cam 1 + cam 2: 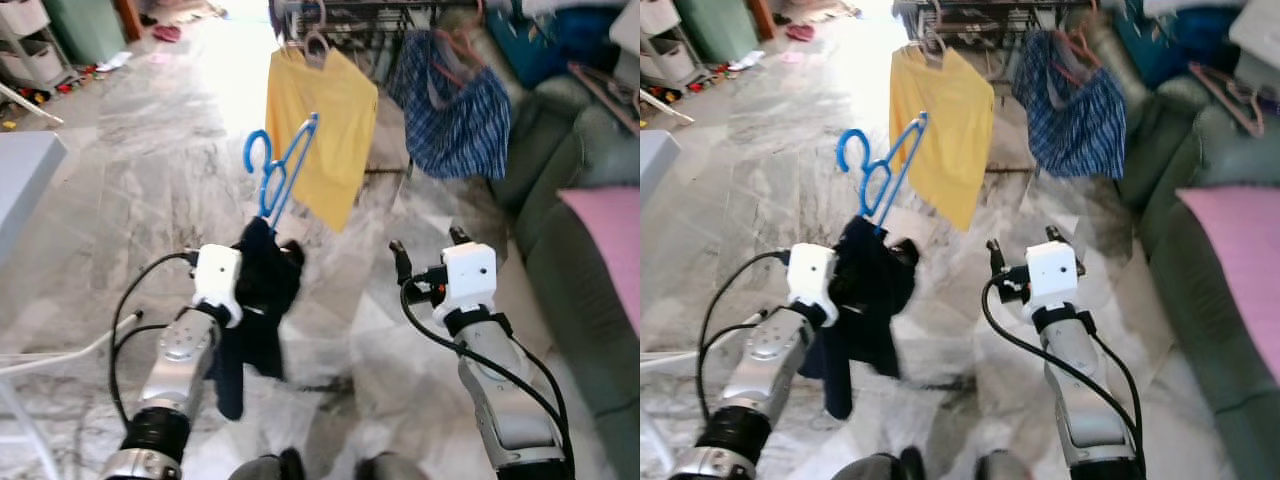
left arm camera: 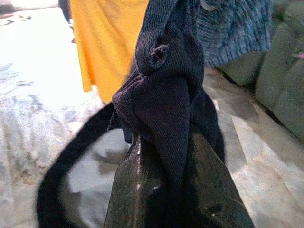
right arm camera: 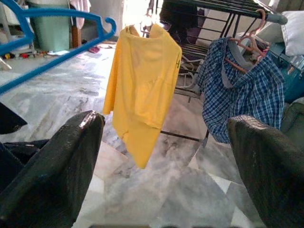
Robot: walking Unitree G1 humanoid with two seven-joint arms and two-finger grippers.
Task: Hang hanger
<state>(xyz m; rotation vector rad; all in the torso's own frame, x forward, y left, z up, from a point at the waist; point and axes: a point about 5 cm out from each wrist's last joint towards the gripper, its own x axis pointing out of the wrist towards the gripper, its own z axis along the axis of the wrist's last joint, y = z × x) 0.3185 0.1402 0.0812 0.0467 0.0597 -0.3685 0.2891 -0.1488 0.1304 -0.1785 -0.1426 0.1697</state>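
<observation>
Well, starting at the left, the left tool [image 1: 250,262] is clamped tight on a bunched dark garment [image 1: 258,310], which droops below it, while the blue hanger [image 1: 280,168] threaded into that cloth pokes up just above the fingers, tilted towards the rack. Further ahead of that tool hang a yellow shirt [image 1: 318,130] and a blue checked shirt [image 1: 455,110] on the drying rack [image 3: 228,7], well apart from the hanger's hook. To the right, the right tool [image 1: 430,250] hovers empty with its fingers spread wide, beside the left one and level with it. My worry: the grip is on fabric rather than plastic, so the hanger may swivel or slip free as the hook reaches for the rail
</observation>
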